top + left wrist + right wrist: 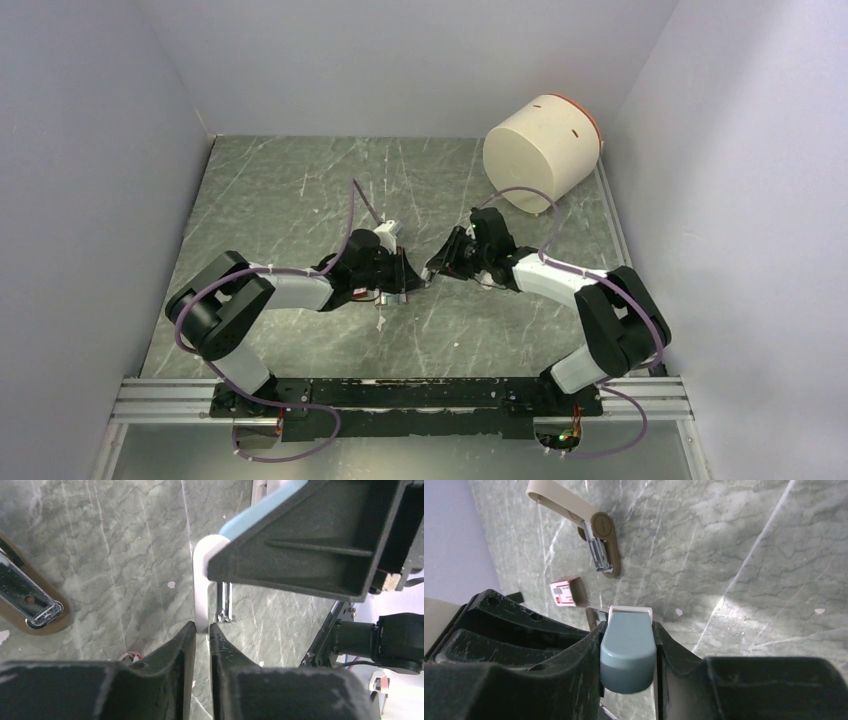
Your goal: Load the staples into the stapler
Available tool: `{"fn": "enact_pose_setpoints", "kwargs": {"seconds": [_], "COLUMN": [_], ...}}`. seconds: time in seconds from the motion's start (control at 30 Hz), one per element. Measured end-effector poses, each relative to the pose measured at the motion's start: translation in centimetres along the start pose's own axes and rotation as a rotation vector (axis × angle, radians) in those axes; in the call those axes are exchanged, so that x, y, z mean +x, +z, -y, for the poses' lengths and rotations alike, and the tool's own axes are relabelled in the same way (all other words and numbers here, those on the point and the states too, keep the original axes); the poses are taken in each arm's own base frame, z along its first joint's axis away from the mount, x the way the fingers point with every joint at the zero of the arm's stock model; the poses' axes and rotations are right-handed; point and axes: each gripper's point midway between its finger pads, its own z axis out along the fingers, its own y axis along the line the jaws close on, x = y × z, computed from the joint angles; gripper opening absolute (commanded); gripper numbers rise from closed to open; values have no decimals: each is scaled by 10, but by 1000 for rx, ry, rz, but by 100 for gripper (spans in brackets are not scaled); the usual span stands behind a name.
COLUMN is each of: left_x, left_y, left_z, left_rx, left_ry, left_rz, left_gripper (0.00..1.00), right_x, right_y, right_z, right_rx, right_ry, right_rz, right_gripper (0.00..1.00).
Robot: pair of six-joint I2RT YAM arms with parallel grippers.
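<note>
Green marbled table, pale walls
Three plain lilac-grey walls box in the scratched top; the light is soft.

Table: green marbled top, streaked with pale scratches. Lying on it: cream drum, tipped over, upper right of the top view. Tan stapler, opened out, upper left of the right wrist view, with the small red-and-white box just below it.

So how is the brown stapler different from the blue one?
The brown stapler lies swung open on the table, nothing holding it; the blue stapler is pinched between the fingers of the right gripper. The brown one is tan and brown; the blue one is blue with white. Both show shiny metal inside.
</note>
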Motion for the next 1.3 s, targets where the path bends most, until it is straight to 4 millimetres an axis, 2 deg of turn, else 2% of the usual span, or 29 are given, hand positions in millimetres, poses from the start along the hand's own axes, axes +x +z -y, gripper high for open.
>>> {"fn": "enact_pose_setpoints", "kwargs": {"seconds": [0.07, 0.17, 0.43, 0.57, 0.73, 0.9, 1.07, 1.3], "left_x": [0, 1, -7, -25, -56, -74, -69, -58], "left_y": [0, 0, -12, -32, -70, -98, -104, -104], "left_z": [-1, -6, -20, -19, -25, -28, -38, -47], "left_rx": [-4, -32, -173, -243, -378, -449, -495, -520], "left_ry": [-1, -10, -23, -16, -3, 10, 13, 12], "left_rz": [1, -4, 0, 65, 207, 307, 304, 273], "left_gripper": [35, 40, 41, 42, 45, 48, 48, 50], "right_x": [-2, -10, -32, -36, -34, -32, -32, -29], "right_y": [2, 8, 33, 45, 55, 66, 74, 76], "right_z": [0, 5, 12, 9, 5, 2, 5, 8], "right_rx": [11, 57, 217, 297, 366, 410, 447, 480], "right_ry": [-11, -38, -183, -283, -369, -417, -433, -461], "right_rz": [7, 24, 36, 21, -4, -31, -50, -66], "right_gripper": [30, 29, 28, 29, 31, 34, 36, 46]}}
